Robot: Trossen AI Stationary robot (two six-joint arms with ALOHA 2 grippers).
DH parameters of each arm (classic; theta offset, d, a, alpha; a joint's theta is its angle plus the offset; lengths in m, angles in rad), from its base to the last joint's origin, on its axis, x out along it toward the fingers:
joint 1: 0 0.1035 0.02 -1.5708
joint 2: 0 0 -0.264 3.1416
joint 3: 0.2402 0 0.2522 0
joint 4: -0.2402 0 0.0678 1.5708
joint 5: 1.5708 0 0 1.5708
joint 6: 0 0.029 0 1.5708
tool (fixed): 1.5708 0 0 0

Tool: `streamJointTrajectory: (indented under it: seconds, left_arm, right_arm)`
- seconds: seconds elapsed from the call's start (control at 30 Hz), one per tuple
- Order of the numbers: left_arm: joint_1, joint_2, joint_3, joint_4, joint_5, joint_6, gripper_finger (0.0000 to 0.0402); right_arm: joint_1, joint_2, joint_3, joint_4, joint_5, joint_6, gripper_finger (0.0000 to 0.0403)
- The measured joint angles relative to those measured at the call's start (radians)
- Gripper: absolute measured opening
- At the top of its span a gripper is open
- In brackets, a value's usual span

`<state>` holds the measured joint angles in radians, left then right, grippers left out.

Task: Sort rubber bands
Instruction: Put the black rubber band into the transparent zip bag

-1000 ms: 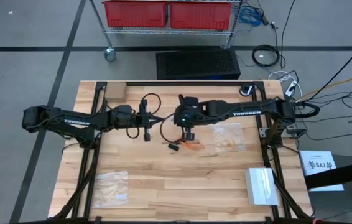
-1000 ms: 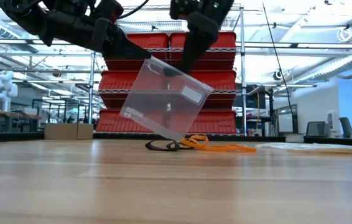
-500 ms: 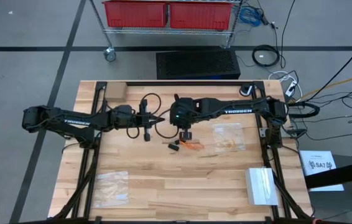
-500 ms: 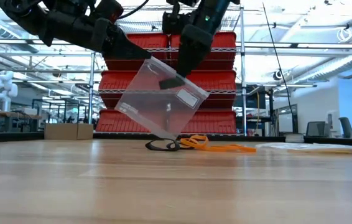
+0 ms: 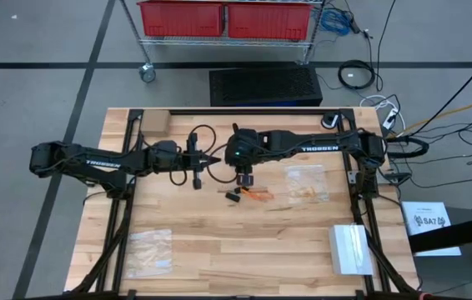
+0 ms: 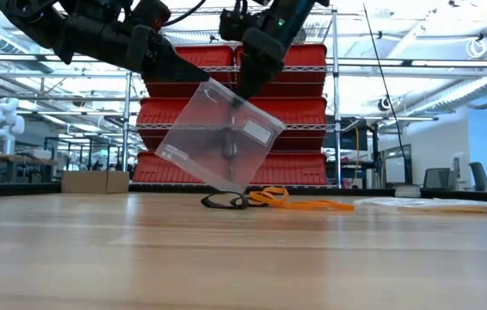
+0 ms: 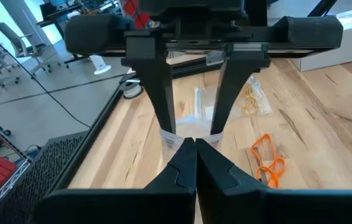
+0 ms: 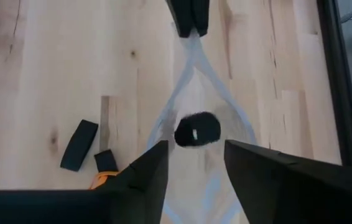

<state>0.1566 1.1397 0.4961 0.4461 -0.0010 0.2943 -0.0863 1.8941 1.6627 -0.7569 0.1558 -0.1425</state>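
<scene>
My left gripper (image 5: 218, 160) is shut on a clear plastic bag (image 6: 222, 138) that hangs tilted over the table's middle. My right gripper (image 8: 194, 158) is open, slanting down from the right into the bag's open mouth (image 8: 194, 93), one finger near each lip. A black rubber band (image 8: 196, 129) shows inside the mouth, free of the fingers. More black rubber bands (image 5: 234, 197) and orange ones (image 5: 258, 193) lie loose on the wood just below the bag. My left gripper pinches the bag's top edge at one end of the mouth (image 8: 189, 38) between its two shut fingers, coming level from the table's left. The bag hangs tilted below them, mouth spread toward the other arm, lowest corner (image 6: 239, 186) close over the table. My right gripper: whether its open fingers touch the bag's lips I cannot tell.
A clear bag with yellow-tan bands (image 5: 307, 183) lies flat to the right of the pile. Another clear bag (image 5: 150, 250) lies near the front left, a white box (image 5: 351, 248) at the front right, a small cardboard box (image 5: 154, 123) at the far left.
My right gripper has moved a little toward the table's left and down to the bag's mouth, and has opened. The black band that it held at its fingertips has dropped from them into the bag. The bag has swung slightly.
</scene>
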Motion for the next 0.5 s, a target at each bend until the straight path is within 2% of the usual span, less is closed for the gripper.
streamJointTrajectory:
  seconds: [0.1, 0.27, 0.4, 0.5]
  left_arm:
    - [0.0, 0.0, 0.0, 0.0, 0.0, 0.0, 0.0]
    - [0.0, 0.0, 0.0, -0.007, 0.0, 0.001, 0.0]
    - [0.0, 0.0, 0.0, -0.01, -0.008, 0.004, 0.0]
    - [0.0, 0.0, 0.0, -0.011, -0.02, 0.004, 0.0]
  right_arm:
    - [0.001, -0.008, 0.001, -0.013, -0.002, 0.0, 0.0167]
    - [0.015, -0.057, 0.048, -0.173, -0.013, 0.046, 0.0176]
    - [0.036, -0.108, 0.026, -0.181, -0.13, 0.091, 0.0176]
    - [0.065, -0.108, -0.022, -0.138, -0.162, 0.102, 0.0176]
